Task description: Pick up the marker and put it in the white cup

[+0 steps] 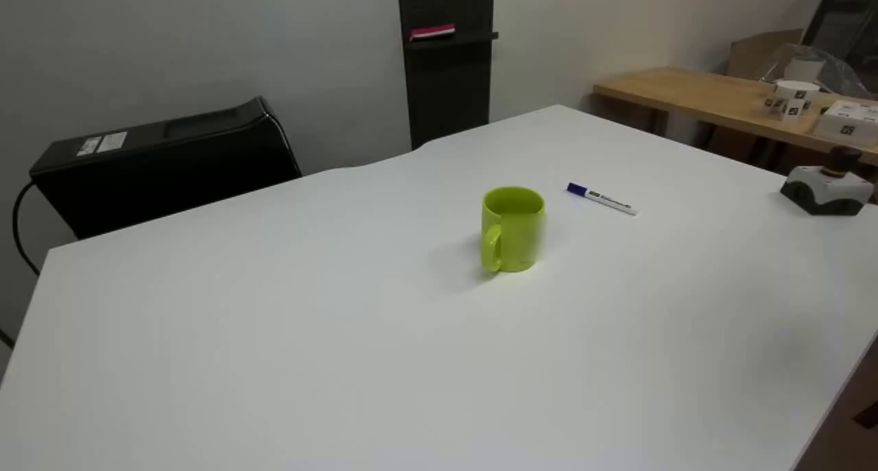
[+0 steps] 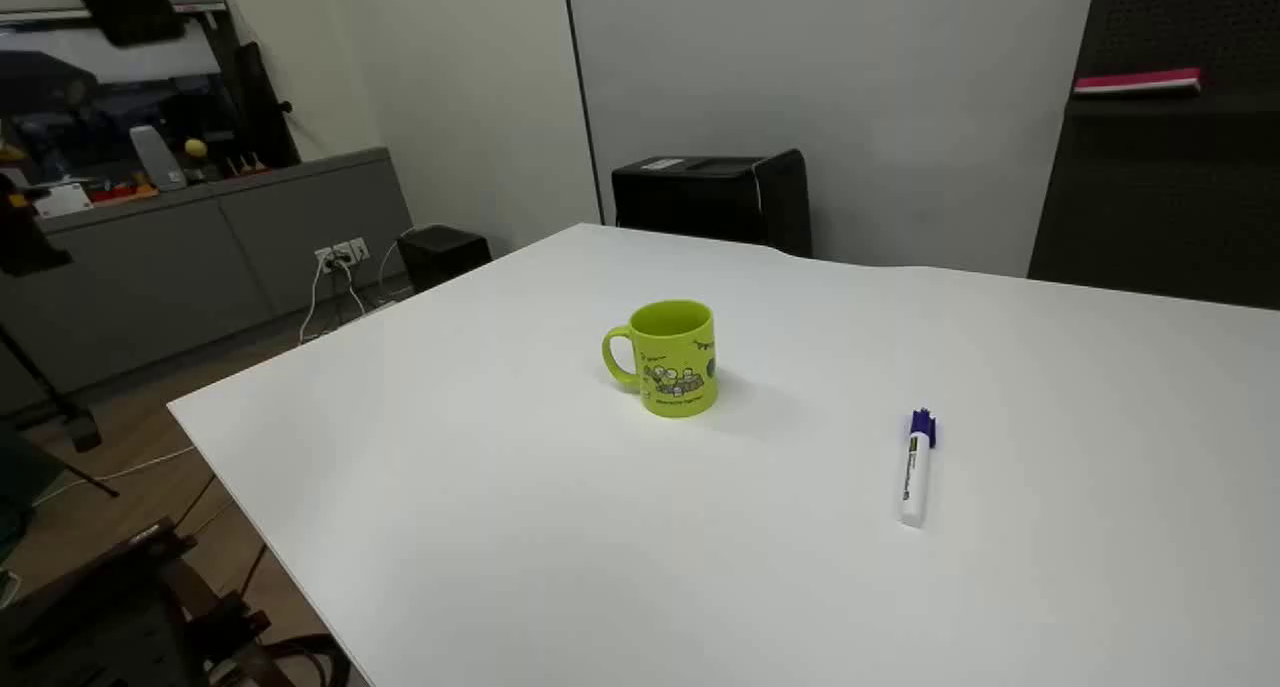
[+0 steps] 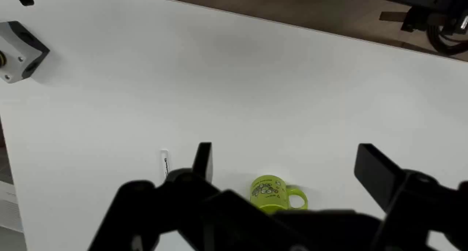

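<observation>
Spread wide, the claw shows along the bottom of the wrist view, its two dark fingers well apart with white table showing through the gap. Seen between them, but down on that table, is a lime-green mug, partly covered by the claw's dark body. The marker shows outside one of the fingers; I catch only the white end, the rest being hidden behind the claw.

Both exterior views give me the pair whole. The mug stands upright, mouth up, its handle turned away from the marker, and in an exterior view I can make out dark drawings printed on the side. The marker lies flat on the table, near the mug but apart from it, its dark blue cap closer to the mug than its white tail.

Farther out, near the table's edge, sits a grey-and-black box with a round knob on top. Beyond the table stand a black case with pale labels and a tall dark panel, whose ledge holds a pink-and-white object. Past one edge a wooden desk carries white objects marked with dark squares, and in an exterior view a low grey cabinet runs along the room, small things crowded on top.
</observation>
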Controlling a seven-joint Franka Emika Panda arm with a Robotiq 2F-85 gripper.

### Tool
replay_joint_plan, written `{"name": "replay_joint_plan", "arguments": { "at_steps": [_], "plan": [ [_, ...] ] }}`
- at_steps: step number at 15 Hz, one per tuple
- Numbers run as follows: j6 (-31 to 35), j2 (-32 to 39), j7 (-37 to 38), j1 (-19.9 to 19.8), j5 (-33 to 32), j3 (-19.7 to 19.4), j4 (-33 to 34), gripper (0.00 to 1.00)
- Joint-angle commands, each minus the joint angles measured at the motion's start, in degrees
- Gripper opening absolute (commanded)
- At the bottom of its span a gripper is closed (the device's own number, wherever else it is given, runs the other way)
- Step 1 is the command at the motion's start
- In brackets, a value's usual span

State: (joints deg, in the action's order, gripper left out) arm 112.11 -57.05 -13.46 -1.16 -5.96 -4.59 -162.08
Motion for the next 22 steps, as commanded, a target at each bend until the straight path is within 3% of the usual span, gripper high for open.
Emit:
{"name": "replay_joint_plan", "arguments": {
  "at_steps": [1, 12, 17, 22],
  "plan": [
    [-0.43, 0.12, 0.36, 0.49, -0.37, -0.39, 0.05, 1.00],
    [-0.47, 0.72, 0.33, 0.49, -0.36, -0.38, -0.06, 1.00],
    [4.12, 13.78, -2.00, -0.59, -0.08, -5.45, 7.90, 1.00],
    [14.32, 29.54, -4.53, -0.41, 1.92, -9.81, 16.83, 1.00]
  ]
}}
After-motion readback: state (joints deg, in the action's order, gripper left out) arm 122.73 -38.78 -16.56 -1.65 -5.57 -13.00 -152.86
